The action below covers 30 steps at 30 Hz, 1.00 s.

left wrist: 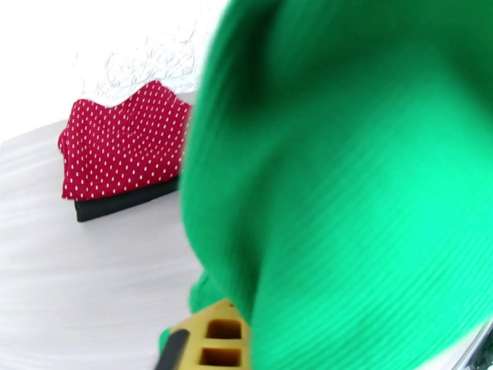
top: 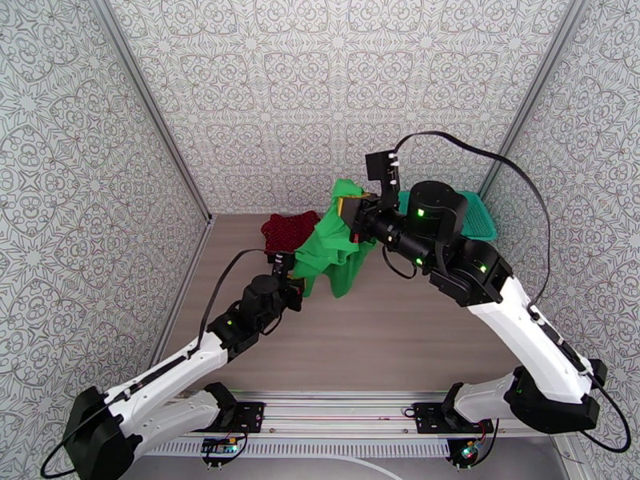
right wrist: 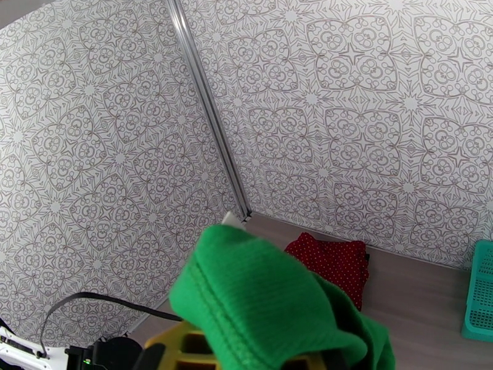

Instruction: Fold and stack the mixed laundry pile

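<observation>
Tabletop [top: 400, 338]: green garment [top: 330, 246] in right hand [top: 352, 216]

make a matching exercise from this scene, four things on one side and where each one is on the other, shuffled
Things
1 green garment
2 red dotted garment
3 black garment
4 teal basket

Places
a folded, under the red dotted one
b far right of the table
c hanging from the right tool
d folded, lying on the black one

Pairs: 1-c, 2-d, 3-a, 4-b
</observation>
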{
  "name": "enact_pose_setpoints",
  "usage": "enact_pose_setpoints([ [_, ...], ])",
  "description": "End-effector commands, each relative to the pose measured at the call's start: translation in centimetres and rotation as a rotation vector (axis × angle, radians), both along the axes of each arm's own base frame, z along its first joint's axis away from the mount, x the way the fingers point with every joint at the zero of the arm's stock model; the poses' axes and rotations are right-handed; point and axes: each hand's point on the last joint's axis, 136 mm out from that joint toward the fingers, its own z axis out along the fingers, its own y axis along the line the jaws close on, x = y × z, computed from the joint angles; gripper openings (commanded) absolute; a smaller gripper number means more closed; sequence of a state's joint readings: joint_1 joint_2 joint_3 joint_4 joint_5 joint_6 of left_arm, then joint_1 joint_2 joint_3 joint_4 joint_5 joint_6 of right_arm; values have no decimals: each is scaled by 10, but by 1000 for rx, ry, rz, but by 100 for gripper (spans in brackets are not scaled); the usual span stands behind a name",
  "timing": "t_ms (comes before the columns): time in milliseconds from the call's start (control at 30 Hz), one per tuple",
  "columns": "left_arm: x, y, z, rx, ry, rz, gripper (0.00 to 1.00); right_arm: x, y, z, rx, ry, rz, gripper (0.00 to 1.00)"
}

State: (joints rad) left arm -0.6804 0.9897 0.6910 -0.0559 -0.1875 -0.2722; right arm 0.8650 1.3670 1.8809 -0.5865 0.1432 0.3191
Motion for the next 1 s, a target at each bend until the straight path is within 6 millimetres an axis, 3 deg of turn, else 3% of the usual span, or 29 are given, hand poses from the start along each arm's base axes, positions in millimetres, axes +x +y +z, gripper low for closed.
enact_pose_setpoints([
  [0, -11, 15, 33, -9, -37, 25, 0, -6, -22, 8, 43, -14, -69, 0],
  [167, -37, 55, 61, 64, 25, 108, 0, -14, -43, -26, 42, 64, -124, 0],
  [267, -57, 78, 85, 79, 49, 149, 0, -25, -42, -51, 97, 147, -80, 0],
  [400, -80, 111, 109, 104, 90, 227, 0, -39, -24, -87, 235, 288, 6, 0],
  [600, -104, 164, 119, 157, 225, 451, 0, -55, 24, -143, 414, 457, 52, 0],
  [700, -102, 170, 105, 213, 338, 497, 0, -54, 34, -180, 456, 550, -14, 0],
  [767, -91, 167, 84, 261, 417, 497, 0, -48, 28, -210, 478, 610, -96, 0],
  [833, -74, 159, 55, 285, 497, 481, 0, -43, 13, -242, 488, 645, -197, 0],
  [967, -32, 138, -16, 290, 637, 438, 0, -39, -40, -300, 460, 670, -459, 0],
])
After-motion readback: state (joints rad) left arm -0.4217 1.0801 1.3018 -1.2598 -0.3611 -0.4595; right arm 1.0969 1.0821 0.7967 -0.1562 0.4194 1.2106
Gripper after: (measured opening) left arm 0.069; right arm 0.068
